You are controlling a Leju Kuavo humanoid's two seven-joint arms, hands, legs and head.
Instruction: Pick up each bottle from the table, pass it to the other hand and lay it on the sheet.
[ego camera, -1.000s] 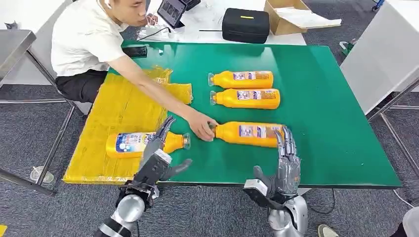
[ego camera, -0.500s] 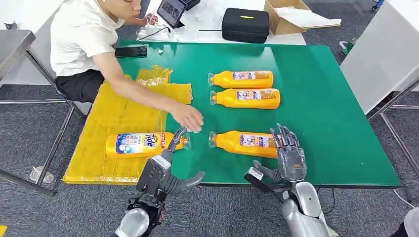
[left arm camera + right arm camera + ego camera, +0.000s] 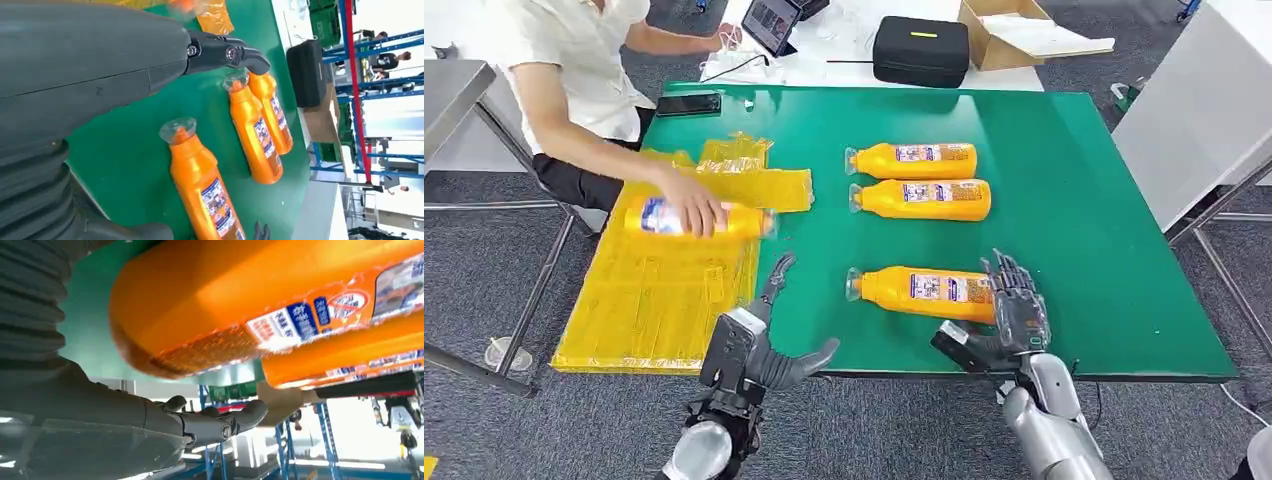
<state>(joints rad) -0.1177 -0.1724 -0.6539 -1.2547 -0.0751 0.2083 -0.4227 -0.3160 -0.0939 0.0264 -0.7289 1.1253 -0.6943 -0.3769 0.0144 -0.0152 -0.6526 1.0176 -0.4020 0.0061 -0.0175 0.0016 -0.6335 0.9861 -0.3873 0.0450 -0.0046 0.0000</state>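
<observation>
Head view: nearest, the left hand [image 3: 759, 335] hovers at the counter's [image 3: 1074, 220] front edge, fingers spread, holding nothing. The right hand [image 3: 1014, 305] is open beside the base of the nearest bottle [image 3: 924, 290] (lying flat, cap leftward). Beyond lie two more bottles [image 3: 919, 199], side by side. On the yellow sheet [image 3: 664, 290], a person's hand [image 3: 692, 210] grips another bottle [image 3: 724, 220].

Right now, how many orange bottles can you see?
4. Two lie side by side at the far middle of the green table: bottle one, bottle two. A third lies by the right hand. A person holds the fourth over the yellow sheet.
</observation>
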